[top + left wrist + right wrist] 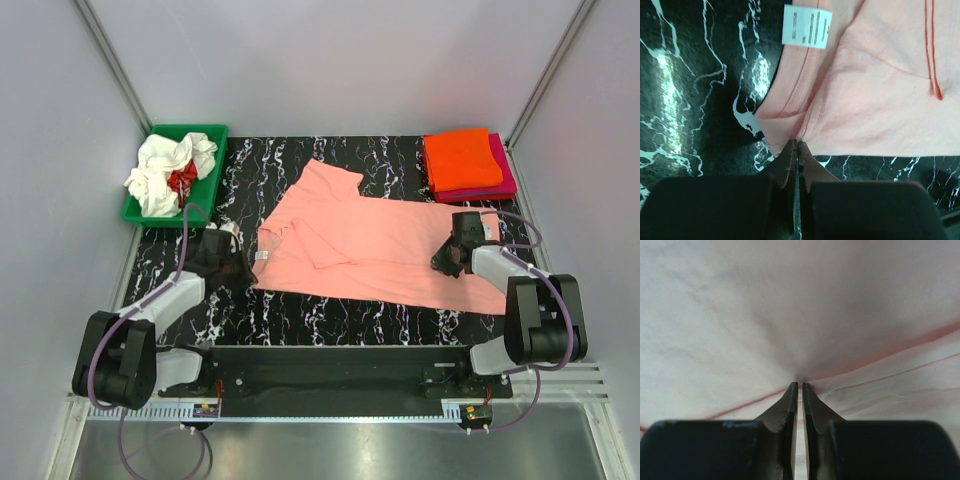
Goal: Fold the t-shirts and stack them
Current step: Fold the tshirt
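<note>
The salmon-pink t-shirt [765, 305] is filling the right wrist view, blurring and running past every edge. The print on its white label [807, 26] is coming out too small to read. The magenta t-shirt [505, 180] is hiding, perhaps folded, under the orange t-shirt [462, 158].

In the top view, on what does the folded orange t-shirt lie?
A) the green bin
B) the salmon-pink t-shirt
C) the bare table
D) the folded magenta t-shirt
D: the orange t-shirt lies directly on the magenta t-shirt, whose edges show beneath it.
</note>
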Available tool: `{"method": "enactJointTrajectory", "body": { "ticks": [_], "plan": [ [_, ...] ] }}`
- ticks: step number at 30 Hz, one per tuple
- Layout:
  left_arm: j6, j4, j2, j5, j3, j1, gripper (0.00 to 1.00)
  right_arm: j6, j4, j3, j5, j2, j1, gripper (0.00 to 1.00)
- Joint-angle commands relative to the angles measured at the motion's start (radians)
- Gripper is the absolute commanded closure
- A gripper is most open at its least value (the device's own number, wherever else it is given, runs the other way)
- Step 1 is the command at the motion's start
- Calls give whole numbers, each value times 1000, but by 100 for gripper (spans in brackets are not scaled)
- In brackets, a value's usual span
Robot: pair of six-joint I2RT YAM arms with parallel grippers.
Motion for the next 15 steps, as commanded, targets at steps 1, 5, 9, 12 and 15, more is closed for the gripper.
{"method": "enactJointTrajectory", "body": {
  "ticks": [1, 5, 9, 12, 15],
  "plan": [
    [34, -49, 28, -90, 104, -5, 100, 3, -21, 5, 8, 21, -34, 87],
    [47, -105, 80, -141, 136, -5, 100, 3, -20, -4, 0, 18, -91, 88],
    [47, -120, 126, -167, 141, -10, 100, 0, -20, -6, -3, 11, -90, 88],
    [38, -142, 124, -235, 151, -13, 100, -1, -21, -6, -8, 14, -91, 88],
    [31, -154, 103, -282, 165, -14, 99, 0, -20, -6, -3, 15, -91, 88]
  ]
}}
